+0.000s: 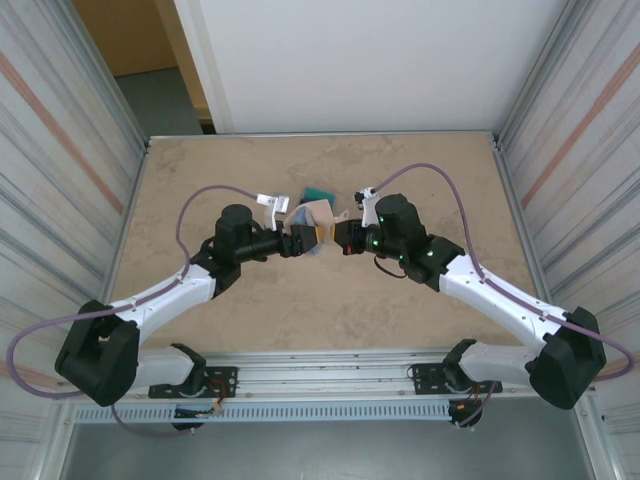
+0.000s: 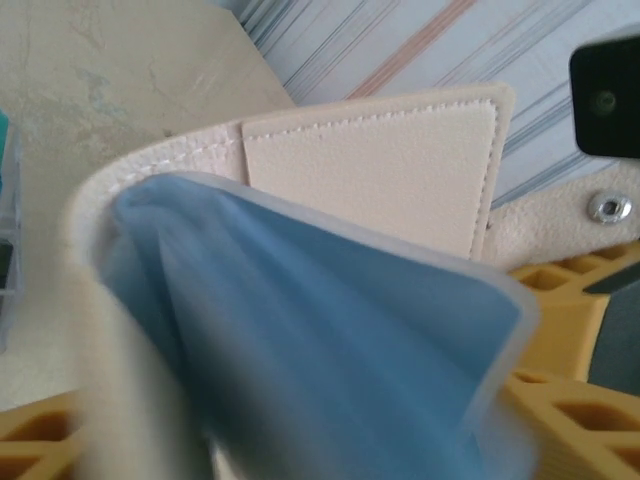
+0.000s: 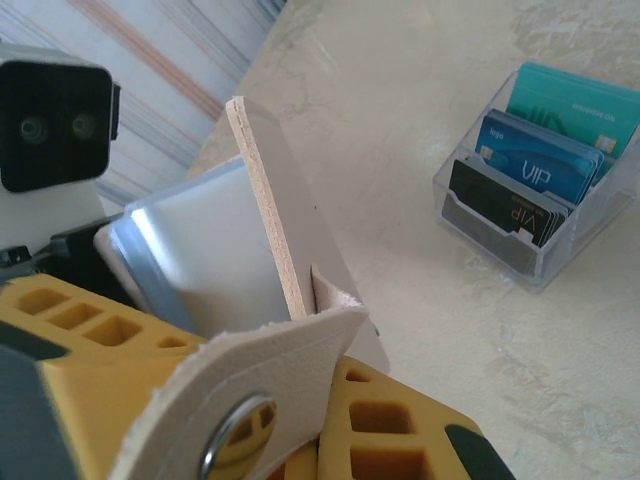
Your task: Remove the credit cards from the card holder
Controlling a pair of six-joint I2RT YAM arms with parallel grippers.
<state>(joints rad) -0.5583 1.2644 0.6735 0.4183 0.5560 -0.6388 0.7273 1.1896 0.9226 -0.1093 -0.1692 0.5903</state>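
Note:
The card holder (image 1: 318,225) hangs above the table's middle, held by my right gripper alone. In the left wrist view its pale blue inner face (image 2: 330,340) bulges toward the camera, with the tan outer flap (image 2: 380,170) behind it. My left gripper (image 1: 303,240) is closing around the holder's body, its yellow fingers (image 2: 35,435) showing at either side. My right gripper (image 1: 343,238) is shut on the holder's tan snap tab (image 3: 270,380), between yellow fingers (image 3: 400,425). The credit cards (image 3: 545,160), teal, blue and dark, stand in a clear plastic box on the table, apart from the holder.
The clear box (image 3: 500,255) sits just behind the grippers, its teal card (image 1: 318,193) visible from above. Corrugated walls (image 1: 60,150) enclose the table left and right, with a white panel at the back. Bare tabletop (image 1: 420,180) lies all around.

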